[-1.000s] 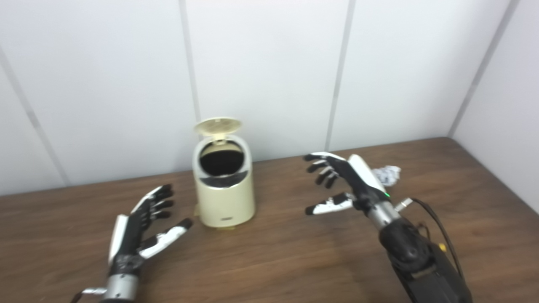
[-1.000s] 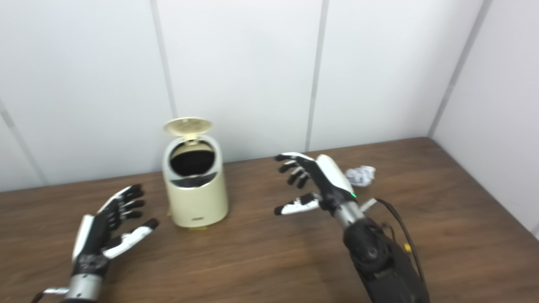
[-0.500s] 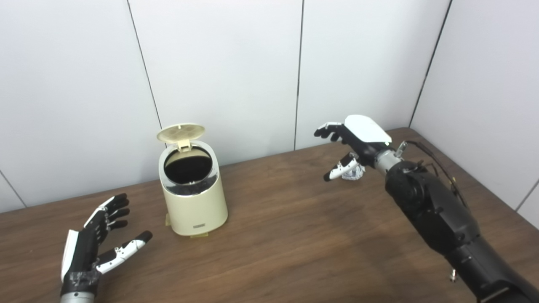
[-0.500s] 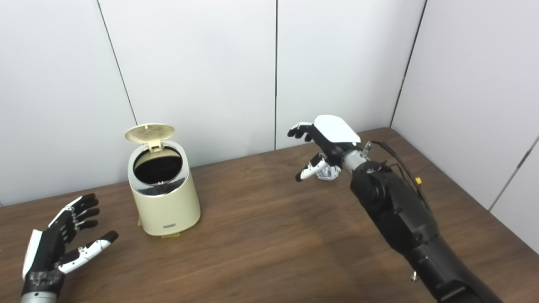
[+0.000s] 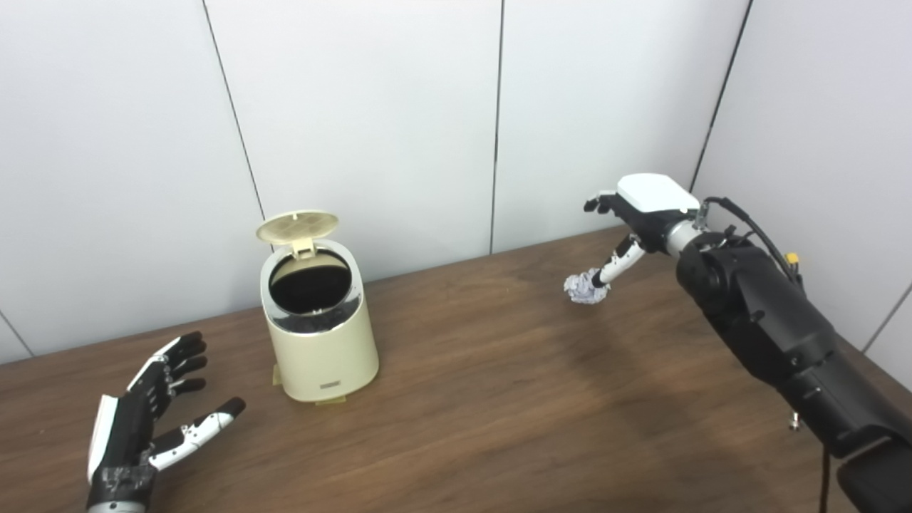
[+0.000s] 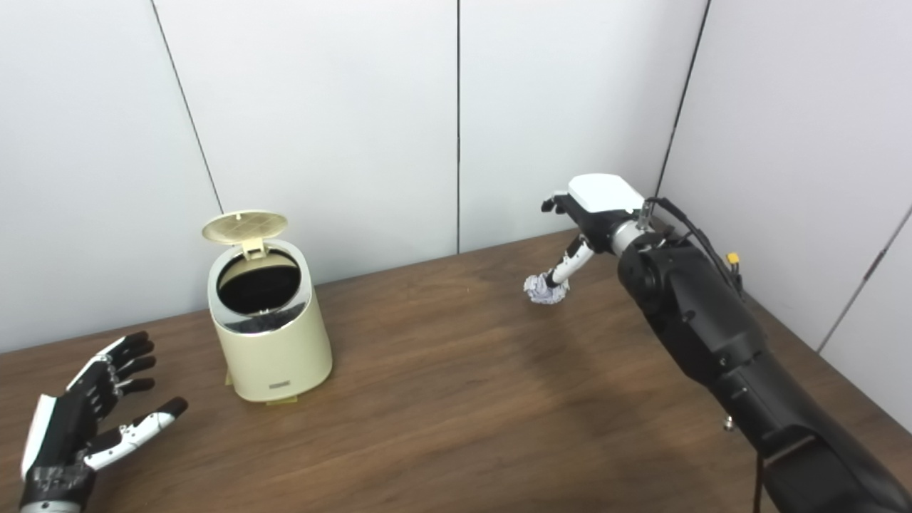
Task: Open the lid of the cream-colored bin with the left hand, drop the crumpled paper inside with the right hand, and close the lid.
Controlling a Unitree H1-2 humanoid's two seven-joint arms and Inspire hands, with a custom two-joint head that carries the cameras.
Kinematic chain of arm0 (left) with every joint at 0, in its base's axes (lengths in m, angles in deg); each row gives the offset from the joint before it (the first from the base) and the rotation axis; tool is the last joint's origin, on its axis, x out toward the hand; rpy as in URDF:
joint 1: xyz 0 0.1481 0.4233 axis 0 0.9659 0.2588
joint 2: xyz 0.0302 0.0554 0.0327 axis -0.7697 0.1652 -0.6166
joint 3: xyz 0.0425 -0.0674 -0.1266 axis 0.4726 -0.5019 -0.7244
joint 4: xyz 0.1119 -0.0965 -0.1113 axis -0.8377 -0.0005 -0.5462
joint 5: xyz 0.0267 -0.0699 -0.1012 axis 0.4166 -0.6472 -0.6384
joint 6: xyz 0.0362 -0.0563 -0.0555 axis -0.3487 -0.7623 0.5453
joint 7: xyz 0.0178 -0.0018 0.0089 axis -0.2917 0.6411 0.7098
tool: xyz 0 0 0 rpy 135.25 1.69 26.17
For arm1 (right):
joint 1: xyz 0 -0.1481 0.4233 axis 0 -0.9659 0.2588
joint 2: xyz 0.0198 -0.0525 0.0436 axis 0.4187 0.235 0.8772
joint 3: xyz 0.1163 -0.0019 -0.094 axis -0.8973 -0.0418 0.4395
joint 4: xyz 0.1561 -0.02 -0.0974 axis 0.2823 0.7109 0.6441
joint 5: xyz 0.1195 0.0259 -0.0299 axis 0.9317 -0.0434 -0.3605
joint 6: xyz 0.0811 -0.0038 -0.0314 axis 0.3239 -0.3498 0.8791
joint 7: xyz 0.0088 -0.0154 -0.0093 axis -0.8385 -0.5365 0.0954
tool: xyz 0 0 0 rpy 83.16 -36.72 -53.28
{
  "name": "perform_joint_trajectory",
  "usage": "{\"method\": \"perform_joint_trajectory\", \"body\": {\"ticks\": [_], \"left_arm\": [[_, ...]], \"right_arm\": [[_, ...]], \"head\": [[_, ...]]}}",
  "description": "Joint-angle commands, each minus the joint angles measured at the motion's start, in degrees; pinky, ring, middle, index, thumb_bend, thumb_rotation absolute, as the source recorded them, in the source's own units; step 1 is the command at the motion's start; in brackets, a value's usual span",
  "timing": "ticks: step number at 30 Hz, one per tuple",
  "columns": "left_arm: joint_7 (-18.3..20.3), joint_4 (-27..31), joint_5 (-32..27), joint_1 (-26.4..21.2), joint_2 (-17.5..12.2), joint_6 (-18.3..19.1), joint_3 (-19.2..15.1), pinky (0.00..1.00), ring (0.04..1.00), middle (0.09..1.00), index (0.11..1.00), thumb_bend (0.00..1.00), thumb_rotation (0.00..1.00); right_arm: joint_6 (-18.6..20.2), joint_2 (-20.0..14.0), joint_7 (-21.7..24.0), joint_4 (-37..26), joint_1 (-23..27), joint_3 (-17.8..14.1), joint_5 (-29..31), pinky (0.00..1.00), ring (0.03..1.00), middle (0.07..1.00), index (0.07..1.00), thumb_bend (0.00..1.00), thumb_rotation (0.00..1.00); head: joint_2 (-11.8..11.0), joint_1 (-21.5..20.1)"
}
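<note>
Lid (image 5: 297, 225) up. Right hand (image 5: 630, 221) spread, empty, above paper (image 5: 586, 286); left hand (image 5: 146, 417) idle, spread. Lower, enclose the paper fully before lifting.

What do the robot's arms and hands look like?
The right hand has a white plate on its back, black fingers and a white thumb with a black tip. A silver wrist joins it to a thick black arm, where black cables loop past a small yellow connector. The left hand matches: black fingers, white trim, silver wrist.
</note>
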Motion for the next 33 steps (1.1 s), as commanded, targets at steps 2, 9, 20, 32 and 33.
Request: {"method": "perform_joint_trajectory", "body": {"ticks": [2, 9, 20, 32, 33], "left_arm": [[0.5, 0.2, -0.8, -0.5, -0.8, -0.9, -0.4, 0.71, 0.795, 0.823, 0.857, 0.75, 0.12], [1.4, 1.7, -1.1, -0.2, -0.6, 0.1, -0.4, 0.71, 0.808, 0.832, 0.861, 0.75, 0.12], [1.2, 1.2, 0.5, 0.0, -0.5, -0.4, -0.2, 0.7, 0.794, 0.821, 0.847, 0.74, 0.11], [1.9, 1.5, -0.1, 0.4, -0.4, 1.1, -0.1, 0.71, 0.797, 0.83, 0.86, 0.74, 0.1], [1.9, 1.6, 0.0, 0.4, -0.3, 1.3, -0.1, 0.71, 0.797, 0.832, 0.862, 0.74, 0.11]], "right_arm": [[0.6, -2.2, 1.2, 1.6, 3.9, 0.5, -0.1, 0.7, 0.818, 0.79, 0.806, 0.93, 0.41], [0.6, -1.5, -0.1, 7.7, 5.2, 2.8, -0.6, 0.79, 0.824, 0.784, 0.786, 0.95, 0.4], [-1.1, 0.4, -4.7, 15.5, 6.9, 6.7, -1.2, 0.8, 0.864, 0.819, 0.8, 0.89, 0.37], [-2.8, 2.0, -9.3, 17.7, 7.2, 7.8, 0.2, 0.73, 0.774, 0.761, 0.798, 0.89, 0.36], [-2.9, 2.1, -9.5, 17.7, 7.2, 7.7, 0.4, 0.73, 0.772, 0.757, 0.797, 0.89, 0.35]], "head": [[0.1, -0.1], [0.5, 0.4], [0.8, 1.0], [0.9, 1.2], [1.0, 1.4]]}}
